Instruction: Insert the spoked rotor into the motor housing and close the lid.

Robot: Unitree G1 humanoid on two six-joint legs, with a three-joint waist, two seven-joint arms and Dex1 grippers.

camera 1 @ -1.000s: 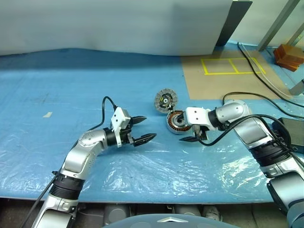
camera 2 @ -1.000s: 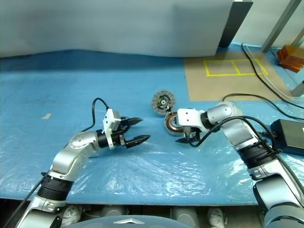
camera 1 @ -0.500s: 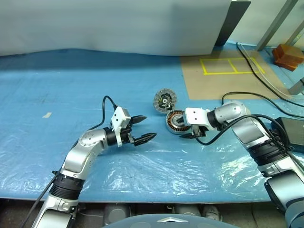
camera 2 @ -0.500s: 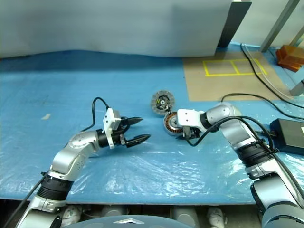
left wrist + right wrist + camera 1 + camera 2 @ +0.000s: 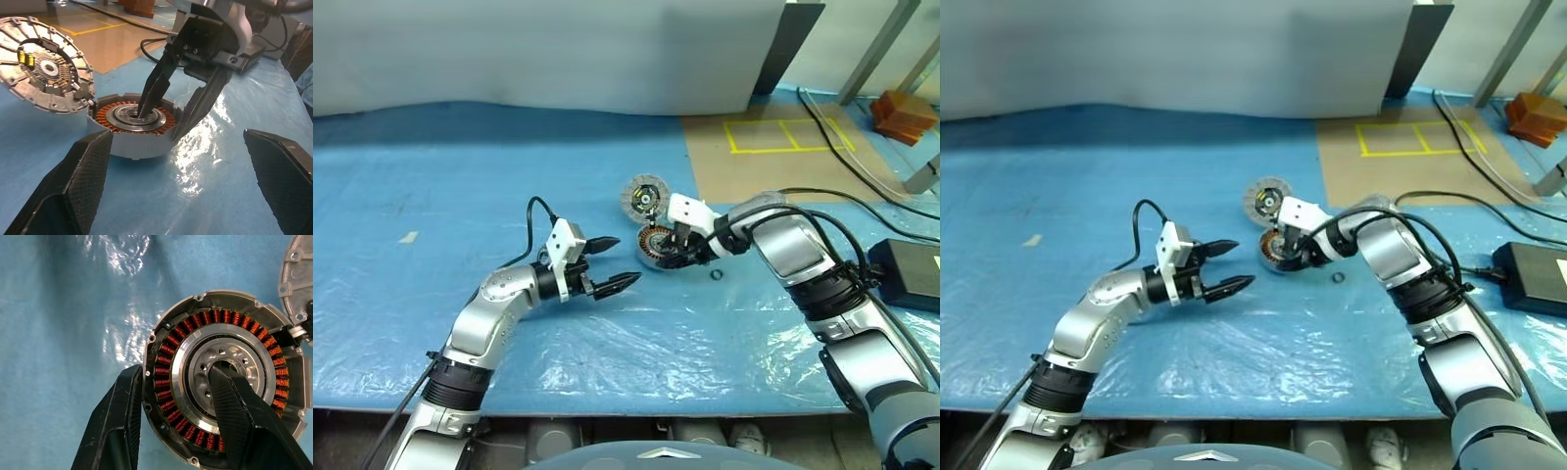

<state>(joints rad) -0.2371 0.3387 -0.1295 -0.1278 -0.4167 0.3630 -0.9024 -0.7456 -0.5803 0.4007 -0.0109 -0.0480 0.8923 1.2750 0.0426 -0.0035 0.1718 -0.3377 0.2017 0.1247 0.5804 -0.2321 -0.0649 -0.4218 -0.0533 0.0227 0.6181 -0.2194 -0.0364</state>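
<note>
The motor housing (image 5: 654,245), a silver cup with copper windings, lies on the blue plastic sheet. The lid, a grey disc with a ribbed rim, leans tilted against the housing's far edge (image 5: 44,63). My right gripper (image 5: 672,253) points down over the housing. One finger sits in the silver centre (image 5: 230,401) and the other is against the outer wall (image 5: 120,416), so it is shut on the housing wall. My left gripper (image 5: 625,261) hovers open just left of the housing, with nothing between its fingers (image 5: 83,181).
A small black ring (image 5: 714,273) lies right of the housing. A black power box (image 5: 907,286) and cables (image 5: 832,211) are at the right. A brown board with yellow tape (image 5: 773,162) lies behind, and a scrap of white tape (image 5: 409,236) at the left.
My right gripper tipped downward, closed from wide open onto the housing wall, and slid the housing and the leaning disc a little to the left. The left arm stayed still.
</note>
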